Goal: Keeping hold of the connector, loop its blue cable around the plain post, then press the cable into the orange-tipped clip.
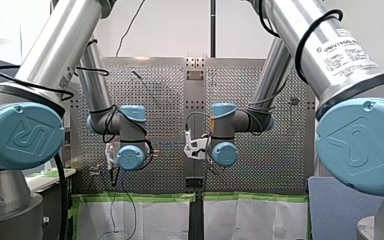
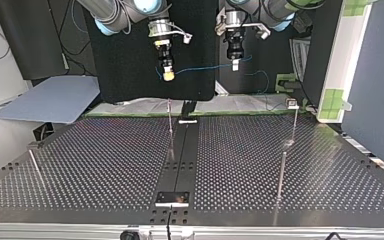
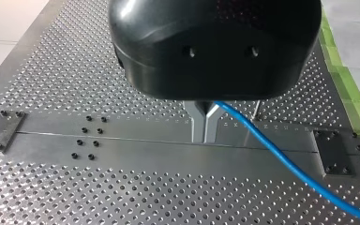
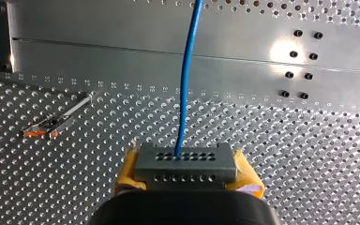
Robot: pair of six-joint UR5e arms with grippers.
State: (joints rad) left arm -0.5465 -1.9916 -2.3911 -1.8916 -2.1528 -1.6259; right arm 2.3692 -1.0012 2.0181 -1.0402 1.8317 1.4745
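In the right wrist view my right gripper (image 4: 186, 163) is shut on a grey connector (image 4: 186, 169), held between its yellow pads (image 4: 127, 172). The blue cable (image 4: 185, 79) leaves the connector and runs ahead over the perforated table. My left gripper (image 3: 205, 139) has its metal fingers shut on the same blue cable (image 3: 281, 157), which trails off beside them. An orange-tipped clip (image 4: 44, 127) stands ahead of my right gripper, to one side. In the top view both grippers hang high above the table, my right gripper (image 2: 168, 75) and my left gripper (image 2: 235, 64), with the cable (image 2: 205, 68) strung between them.
Thin metal posts rise from the table (image 2: 105, 165) in the top view: one at the middle (image 2: 170, 127), one at the right (image 2: 281, 175), one at the left (image 2: 36, 167). A further post with a small head (image 2: 293, 105) stands at the back right. A dark strip (image 2: 180, 160) runs down the centre.
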